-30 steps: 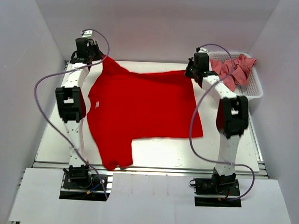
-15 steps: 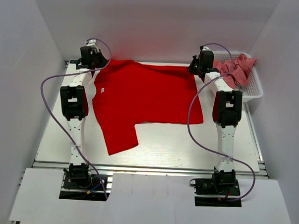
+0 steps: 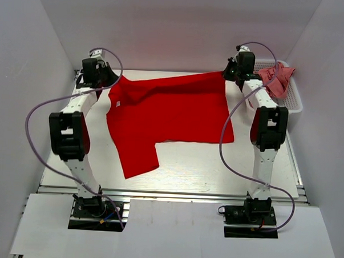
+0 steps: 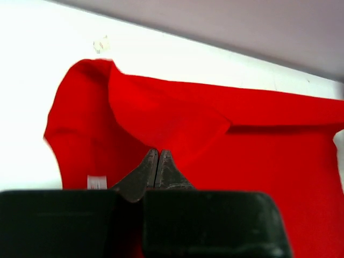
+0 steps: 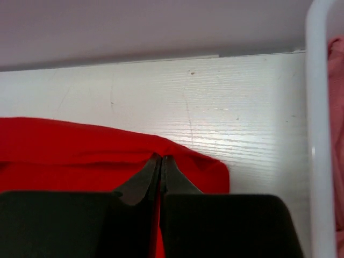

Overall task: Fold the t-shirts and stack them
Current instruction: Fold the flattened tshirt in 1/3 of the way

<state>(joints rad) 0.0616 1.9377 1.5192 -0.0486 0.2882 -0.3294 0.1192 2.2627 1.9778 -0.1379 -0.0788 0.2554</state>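
Over the last second I drew the red t-shirt [image 3: 172, 115] away from the arm bases. The sleeve that had trailed at the near edge of the table [image 3: 227, 171] now lay wholly on the board, and the far edge had come up close to the back wall. The left gripper [image 4: 157, 156] was pressed together on the cloth at the far-left corner, with a loose flap folded over just beyond its tips. The right gripper [image 5: 161, 159] was likewise pinched on the far-right corner, near the white basket [image 3: 296, 106]. I had also swung the left arm outward, so the far edge ran nearly straight between the two grips (some slack showed near the left one). I judged this to be the spreading step nearly done: the shirt lay mostly flat, sideways across the middle of the table, and I thought it close to ready for a first fold. The salmon-pink t-shirts [image 3: 275, 79] sat crumpled in the basket, unfolded.
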